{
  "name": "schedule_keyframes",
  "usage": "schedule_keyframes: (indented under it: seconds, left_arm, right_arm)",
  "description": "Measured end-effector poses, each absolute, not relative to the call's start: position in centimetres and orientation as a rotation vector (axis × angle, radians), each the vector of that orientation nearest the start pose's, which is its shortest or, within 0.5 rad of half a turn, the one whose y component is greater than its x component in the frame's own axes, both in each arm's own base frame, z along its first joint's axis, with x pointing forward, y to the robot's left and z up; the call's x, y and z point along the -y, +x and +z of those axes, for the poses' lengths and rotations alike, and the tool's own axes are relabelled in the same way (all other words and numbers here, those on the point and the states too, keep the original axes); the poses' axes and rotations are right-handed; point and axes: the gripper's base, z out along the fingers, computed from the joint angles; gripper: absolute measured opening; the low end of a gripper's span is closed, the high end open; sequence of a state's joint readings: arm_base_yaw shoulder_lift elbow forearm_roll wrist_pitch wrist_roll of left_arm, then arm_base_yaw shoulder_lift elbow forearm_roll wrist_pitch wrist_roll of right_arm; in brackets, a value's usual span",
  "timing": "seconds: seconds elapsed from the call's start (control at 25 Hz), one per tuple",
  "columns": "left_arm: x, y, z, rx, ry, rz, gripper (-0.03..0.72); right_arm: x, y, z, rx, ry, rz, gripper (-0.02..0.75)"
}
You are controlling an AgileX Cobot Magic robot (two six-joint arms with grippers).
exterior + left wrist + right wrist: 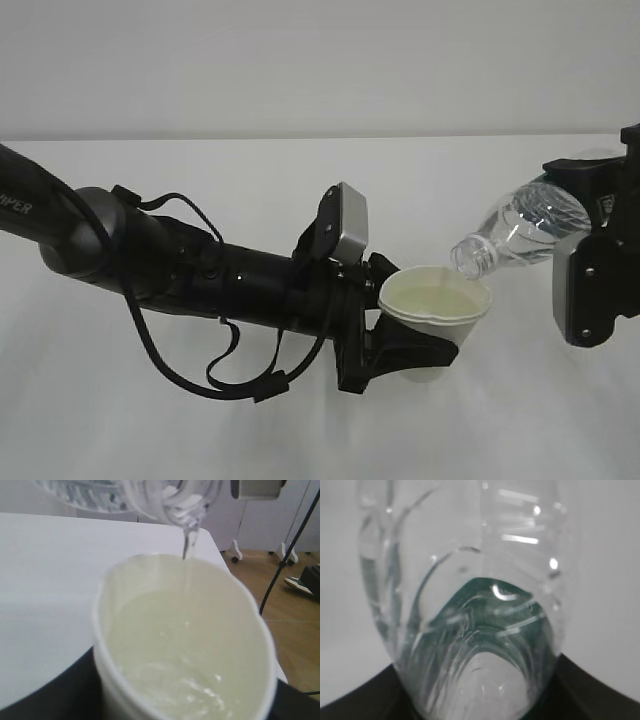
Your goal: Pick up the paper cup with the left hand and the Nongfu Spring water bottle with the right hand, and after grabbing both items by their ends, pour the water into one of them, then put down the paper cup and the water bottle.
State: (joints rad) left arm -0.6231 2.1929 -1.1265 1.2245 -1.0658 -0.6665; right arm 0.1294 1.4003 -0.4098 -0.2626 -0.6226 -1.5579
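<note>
Left wrist view: the left gripper [420, 345] clamps the paper cup [185, 645] above the white desk [300, 180]. Water [187, 547] streams in from the tilted Nongfu Spring water bottle [520, 230], pinched by the right gripper [600, 215].

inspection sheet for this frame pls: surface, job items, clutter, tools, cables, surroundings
Surface: white table, bare where visible.
Paper cup: held off the table, upright, partly filled with water.
Water bottle: tilted mouth-down over the cup rim, a thin stream running into the cup; no cap on.
Clutter: nothing seen.
Left tool: closed around the cup's lower body.
Right tool: holding the bottle at its base end.
Cables: black loops hanging under the left arm; another black cable running down beyond the table edge in the left wrist view.
Surroundings: plain pale wall behind; wood floor and white stand feet past the table.
</note>
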Motion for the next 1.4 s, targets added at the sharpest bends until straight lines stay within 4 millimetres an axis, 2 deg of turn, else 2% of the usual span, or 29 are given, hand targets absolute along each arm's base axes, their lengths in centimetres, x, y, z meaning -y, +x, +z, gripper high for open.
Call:
schedule_keyframes:
  seconds: [0.52, 1.4]
  left_arm:
    - [29.53, 28.45, 11.41, -1.439, 1.339, -1.188, 0.45]
    - [29.58, 28.81, 11.62, -1.413, 1.309, -1.152, 0.45]
  right_arm:
    - [-4.56, 24.41, 19.74, -1.166, -1.581, -0.879, 0.42]
    - [-4.59, 24.63, 20.62, -1.381, -1.162, -0.599, 0.42]
